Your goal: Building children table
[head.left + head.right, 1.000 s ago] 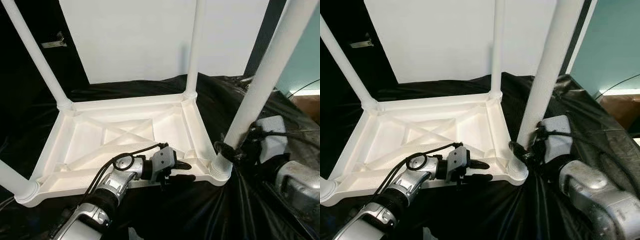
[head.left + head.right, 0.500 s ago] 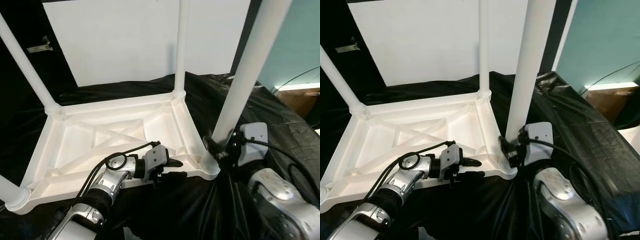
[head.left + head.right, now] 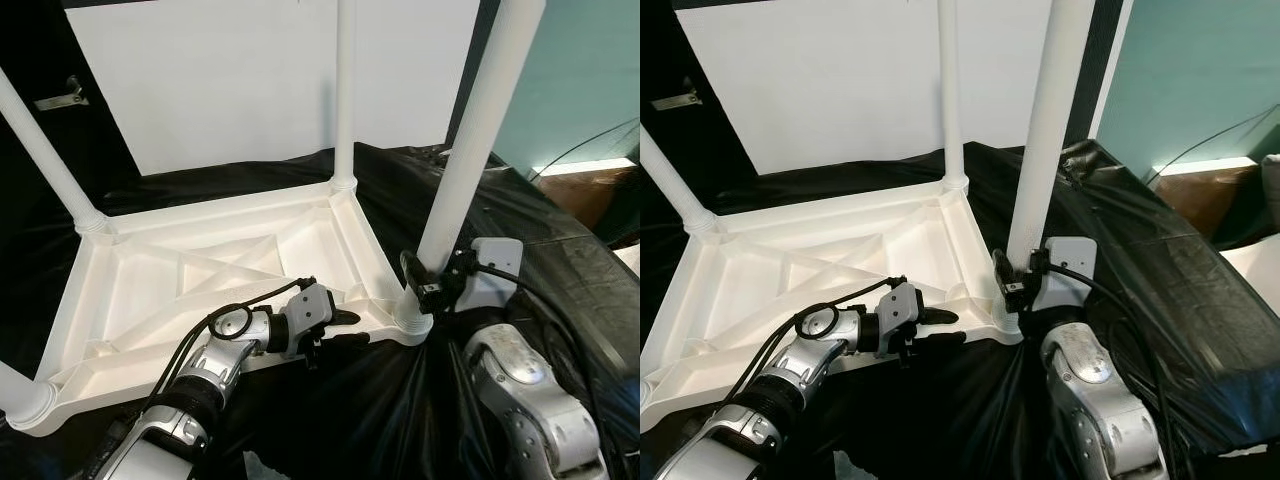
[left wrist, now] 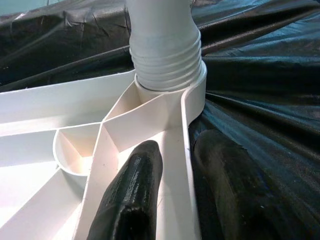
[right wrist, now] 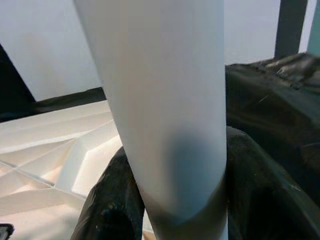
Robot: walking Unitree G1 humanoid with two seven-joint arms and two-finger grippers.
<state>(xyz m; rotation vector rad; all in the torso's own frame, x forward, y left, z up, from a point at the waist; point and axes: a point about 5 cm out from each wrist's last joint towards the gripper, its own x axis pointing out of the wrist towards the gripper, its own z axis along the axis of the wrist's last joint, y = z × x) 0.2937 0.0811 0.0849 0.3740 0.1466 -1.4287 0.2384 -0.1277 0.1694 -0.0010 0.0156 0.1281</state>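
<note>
**Children's table, inverted, with both of my grippers at its near right corner**

Children's table top [image 3: 220, 270], white plastic, lies upside down on a black sheet [image 3: 560, 260], its ribbed underside facing up. Four white legs stand up from its corners.

(a) My left gripper [image 3: 345, 328] reaches across the near rim of the table top, just short of the near right corner. Its two black fingers [image 4: 132, 190] straddle the rim wall: one lies inside the frame on the white ribs, the other outside over the black sheet. The rim stands between them, and whether the pads press on it I cannot tell. Directly ahead of the fingertips rises the ribbed corner socket [image 4: 167, 60] with the base of a leg seated in it.

(b) My right gripper [image 3: 1010, 285] sits just beyond that socket, at the foot of the near right leg [image 3: 475, 150]. In the right wrist view the leg passes between the fingers [image 5: 112, 200], one on each side and both touching it, so this gripper is clamped on the leg. The leg leans slightly toward my right arm's side as it rises.

(c) Beyond both grippers, past the far rim, the far right leg [image 3: 345, 90] stands before a white wall panel [image 3: 240, 80]. The far left leg [image 3: 45, 150] slants outward, well away from my left gripper.
</note>
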